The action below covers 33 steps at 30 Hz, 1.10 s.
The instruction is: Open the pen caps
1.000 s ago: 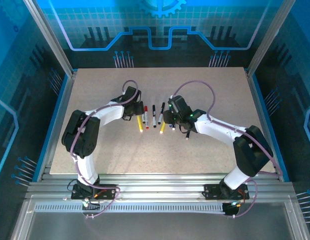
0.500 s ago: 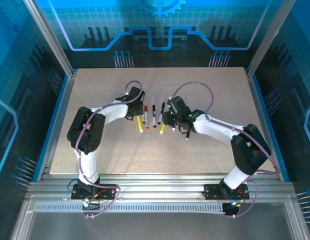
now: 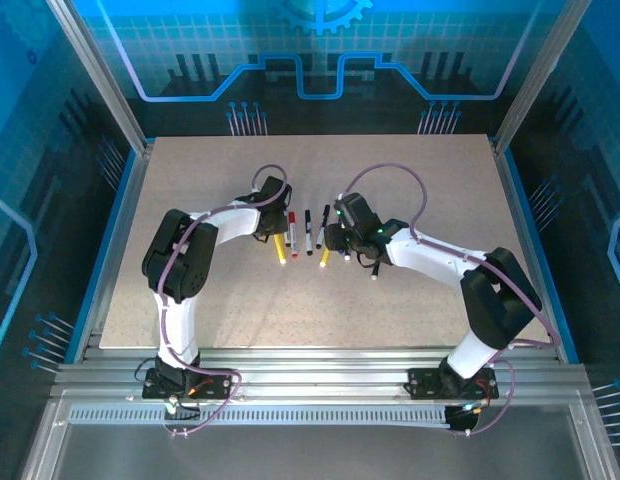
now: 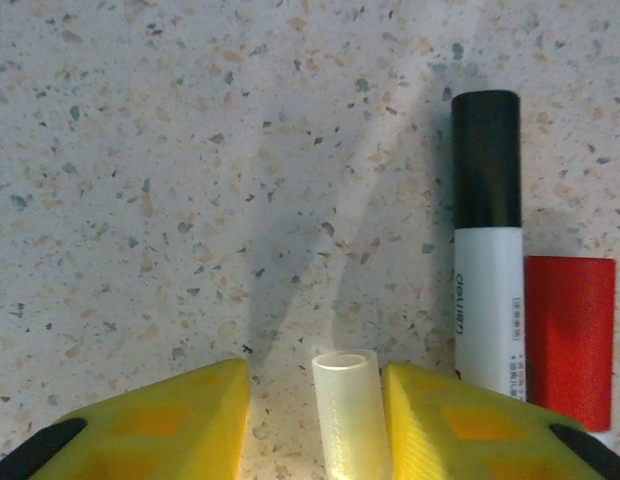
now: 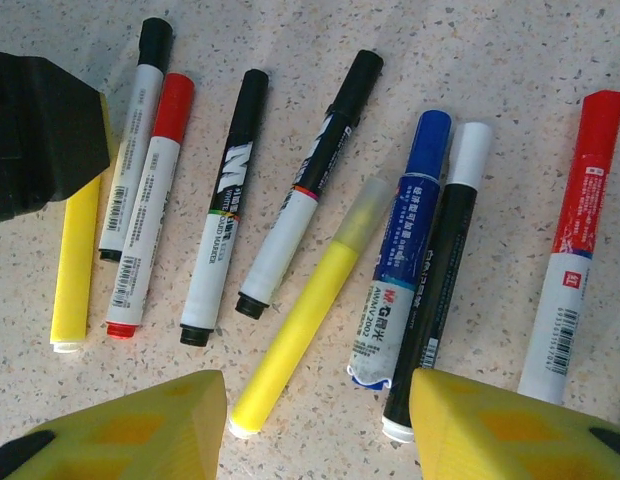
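Change since a second ago: the left arm has come down, elbow nearer the pens and gripper lower over the table. The right arm has barely shifted. The pens lie as they did.

1. Table. Speckled top, pens in a loose row at its middle, between the two wrists and in reach of both.
2. Left gripper. Low over the table, jaws apart, one finger on each side of the clear cap of the yellow pen at the row's left end. The finger nearer the black cap is just beside the clear one, with a gap at the other finger. Judged: lined up to pinch that cap.
3. Right gripper. Jaws wide, holding nothing, hovering over the pens' near ends, probably ready to steady a barrel.
4. Pens. Nine, side by side, roughly parallel.
5. Caps. None seen off. A red cap lies beside the black; further right, a blue cap and a white cap.
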### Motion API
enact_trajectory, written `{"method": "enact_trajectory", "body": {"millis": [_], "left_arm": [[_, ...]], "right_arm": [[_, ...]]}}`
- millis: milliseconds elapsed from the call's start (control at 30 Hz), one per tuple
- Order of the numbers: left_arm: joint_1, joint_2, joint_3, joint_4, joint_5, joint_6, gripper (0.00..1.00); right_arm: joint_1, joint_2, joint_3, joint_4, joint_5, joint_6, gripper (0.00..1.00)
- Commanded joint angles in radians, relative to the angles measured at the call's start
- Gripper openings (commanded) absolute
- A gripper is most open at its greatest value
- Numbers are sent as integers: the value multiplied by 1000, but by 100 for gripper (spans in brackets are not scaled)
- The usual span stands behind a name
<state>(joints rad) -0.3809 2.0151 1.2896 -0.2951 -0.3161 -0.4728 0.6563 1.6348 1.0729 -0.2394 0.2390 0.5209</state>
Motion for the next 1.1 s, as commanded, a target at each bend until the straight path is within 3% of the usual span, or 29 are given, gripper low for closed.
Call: {"method": "enact_trajectory", "body": {"millis": [0,1067], "left_arm": [[-9,24,31,-33,22,-17,40],[-7,49,62,-58,57,-21,19]], "right_arm": [[19,22,14,-21,-20,17,53],[75,102,88,-47,-46,7,53]]}}
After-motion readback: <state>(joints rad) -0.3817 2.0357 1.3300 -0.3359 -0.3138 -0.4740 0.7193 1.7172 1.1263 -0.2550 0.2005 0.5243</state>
